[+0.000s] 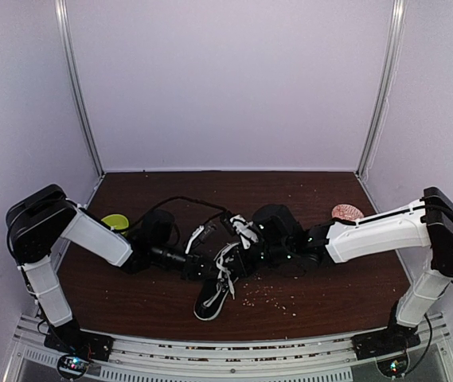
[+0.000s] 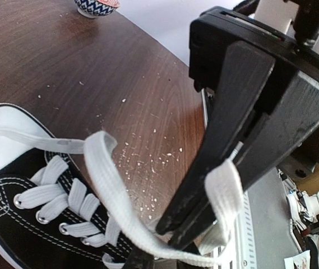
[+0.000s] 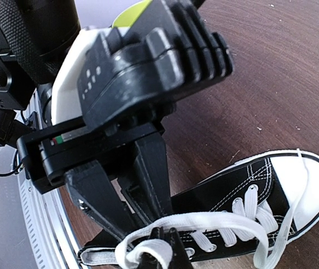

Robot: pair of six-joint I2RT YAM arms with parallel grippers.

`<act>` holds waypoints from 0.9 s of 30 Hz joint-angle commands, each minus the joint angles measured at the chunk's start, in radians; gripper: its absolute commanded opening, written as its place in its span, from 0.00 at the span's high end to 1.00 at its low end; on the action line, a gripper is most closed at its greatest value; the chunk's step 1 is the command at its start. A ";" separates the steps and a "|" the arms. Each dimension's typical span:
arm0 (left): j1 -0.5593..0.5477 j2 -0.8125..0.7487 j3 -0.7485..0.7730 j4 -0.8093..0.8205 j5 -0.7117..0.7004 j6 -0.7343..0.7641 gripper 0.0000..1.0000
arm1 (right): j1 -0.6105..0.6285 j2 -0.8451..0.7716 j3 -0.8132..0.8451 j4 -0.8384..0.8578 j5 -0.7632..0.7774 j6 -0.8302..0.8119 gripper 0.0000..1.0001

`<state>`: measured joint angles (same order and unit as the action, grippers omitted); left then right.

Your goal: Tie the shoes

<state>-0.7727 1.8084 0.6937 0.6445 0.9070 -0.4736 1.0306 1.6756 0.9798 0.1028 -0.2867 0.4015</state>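
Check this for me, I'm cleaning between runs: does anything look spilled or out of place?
Yes: small pale crumbs lie scattered over the dark wooden table, mostly beside the toe of the black sneaker and toward the table's near edge. They look like spilled bits that have nothing to do with tying the shoe.

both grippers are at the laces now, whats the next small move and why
Probably ease the left gripper a little away from the sneaker to take up slack. Its fingers are shut on the white lace, which curves loosely back to the shoe. The right gripper seems pinched on a lace loop, so it could simply hold as anchor.
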 commanded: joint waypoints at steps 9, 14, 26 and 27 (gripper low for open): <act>0.008 -0.014 -0.067 0.115 -0.166 -0.050 0.70 | -0.004 -0.096 -0.046 -0.043 0.064 0.019 1.00; 0.018 -0.094 -0.108 0.031 -0.297 -0.033 0.61 | -0.004 -0.121 -0.089 -0.057 0.059 0.026 1.00; 0.000 -0.124 -0.303 0.159 -0.334 -0.210 0.54 | -0.003 -0.115 -0.127 -0.007 0.035 0.049 1.00; -0.009 -0.119 -0.313 0.193 -0.330 -0.229 0.54 | -0.003 -0.113 -0.129 -0.006 0.035 0.048 1.00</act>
<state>-0.7624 1.6707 0.4309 0.6819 0.5808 -0.6071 1.0306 1.5764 0.8608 0.0696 -0.2481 0.4416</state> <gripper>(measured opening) 0.452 0.010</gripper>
